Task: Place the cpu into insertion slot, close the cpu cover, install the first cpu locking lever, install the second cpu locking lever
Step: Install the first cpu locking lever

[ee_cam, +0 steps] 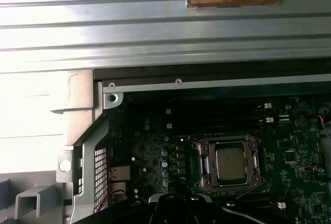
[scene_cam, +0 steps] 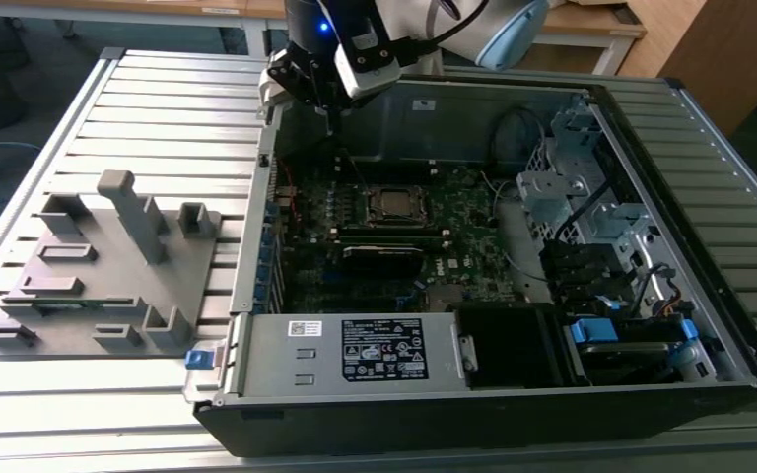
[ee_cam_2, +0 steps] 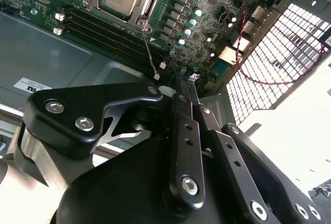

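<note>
1. A black and grey open-sided computer case (scene_cam: 484, 414) is lying on the silvery slatted metal desk (scene_cam: 155, 108), taking up the part towards the exterior view's right. A grey moulded plastic fixture (scene_cam: 103, 266) is sitting beside it, near the desk's edge at the exterior view's left
2. The small flat square cpu (ee_cam: 231, 164) with a dull silvery-grey top is sitting level inside the square, metal-rimmed insertion slot (ee_cam: 198, 175). The slot is on the green motherboard (scene_cam: 457, 246), nearer the case's far wall in the exterior view
3. The thin silvery windowed cpu cover (ee_cam: 231, 144) is lying down flat around the cpu, framing its top. I cannot tell whether the locking levers are latched
4. Long narrow black memory slots (ee_cam_2: 103, 32) are running just beside the insertion slot in the second wrist view
5. The arm's jaws are hanging over the case's far corner at the exterior view's left, above the motherboard's edge and apart from the insertion slot
6. The long black metal fingers (ee_cam_2: 186, 131) are meeting at their tips, so the jaws are closed with nothing between them
</note>
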